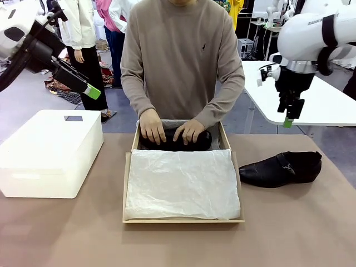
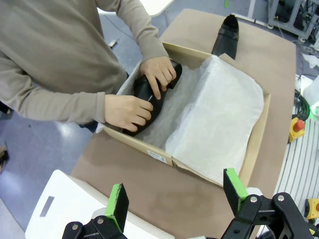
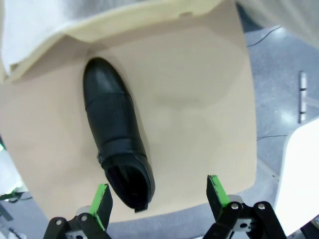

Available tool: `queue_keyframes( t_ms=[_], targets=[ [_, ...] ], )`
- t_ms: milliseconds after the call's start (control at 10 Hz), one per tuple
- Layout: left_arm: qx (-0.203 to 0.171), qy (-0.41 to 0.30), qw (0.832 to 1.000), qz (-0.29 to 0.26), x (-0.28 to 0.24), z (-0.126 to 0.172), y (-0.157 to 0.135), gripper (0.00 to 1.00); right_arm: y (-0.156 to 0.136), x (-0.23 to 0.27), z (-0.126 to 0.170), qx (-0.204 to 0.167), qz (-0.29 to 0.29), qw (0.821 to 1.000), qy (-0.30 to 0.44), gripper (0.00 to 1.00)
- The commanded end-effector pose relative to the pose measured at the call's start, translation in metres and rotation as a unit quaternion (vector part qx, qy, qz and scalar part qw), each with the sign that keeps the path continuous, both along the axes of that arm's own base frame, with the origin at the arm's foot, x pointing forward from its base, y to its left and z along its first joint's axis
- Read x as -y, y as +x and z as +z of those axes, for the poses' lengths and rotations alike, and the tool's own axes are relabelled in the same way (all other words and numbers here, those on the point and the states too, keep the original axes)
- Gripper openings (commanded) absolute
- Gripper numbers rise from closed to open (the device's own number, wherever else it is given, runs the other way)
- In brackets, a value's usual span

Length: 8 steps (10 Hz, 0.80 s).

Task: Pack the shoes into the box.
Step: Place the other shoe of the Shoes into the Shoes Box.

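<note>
Tan box (image 1: 127, 183) is seen open at the centre of the table (image 1: 289, 239), lined with white tissue paper (image 1: 181, 183). One black shoe (image 1: 203, 139) is pressed into the box's 12 o'clock end under the person's hands (image 1: 152, 127). The second shoe (image 1: 281, 168) is seen lying on the table at 3 o'clock of the box, toe just beside its wall. A large white box (image 1: 50, 153) is set at 9 o'clock. Left gripper (image 2: 175, 191) is held high toward 10 o'clock, fingers spread wide, nothing between them. Right gripper (image 3: 159, 195) is hung over the second shoe toward 2 o'clock, fingers likewise apart and empty.
</note>
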<state>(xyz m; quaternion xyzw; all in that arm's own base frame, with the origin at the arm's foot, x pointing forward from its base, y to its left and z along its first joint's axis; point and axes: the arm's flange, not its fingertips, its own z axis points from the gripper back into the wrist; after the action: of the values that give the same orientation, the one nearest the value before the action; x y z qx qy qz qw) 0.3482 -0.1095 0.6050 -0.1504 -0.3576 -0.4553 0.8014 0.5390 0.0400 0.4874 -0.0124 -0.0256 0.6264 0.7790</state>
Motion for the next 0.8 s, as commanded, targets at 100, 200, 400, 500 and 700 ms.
queue_keyframes(
  t_ms=[100,200,400,500,700],
  targets=[
    [-0.001,-0.007,1.000,-0.007,-0.001,0.000,0.000,1.00,-0.015,0.043,-0.010,0.017,0.019,1.000,0.004,1.00],
    [-0.001,-0.007,1.000,-0.007,-0.001,0.000,0.000,1.00,-0.019,0.052,-0.016,0.033,0.036,0.999,0.008,1.00],
    [-0.001,-0.007,1.000,-0.007,-0.001,0.000,0.000,1.00,-0.025,0.068,-0.028,0.039,0.052,0.998,0.016,1.00],
    [-0.001,-0.007,1.000,-0.007,-0.001,0.000,0.000,1.00,-0.026,0.074,-0.033,0.037,0.049,0.998,0.020,1.00],
    [-0.001,-0.007,1.000,-0.007,-0.001,0.000,0.000,1.00,-0.026,0.077,-0.038,0.032,0.040,0.998,0.027,1.00]
  ],
)
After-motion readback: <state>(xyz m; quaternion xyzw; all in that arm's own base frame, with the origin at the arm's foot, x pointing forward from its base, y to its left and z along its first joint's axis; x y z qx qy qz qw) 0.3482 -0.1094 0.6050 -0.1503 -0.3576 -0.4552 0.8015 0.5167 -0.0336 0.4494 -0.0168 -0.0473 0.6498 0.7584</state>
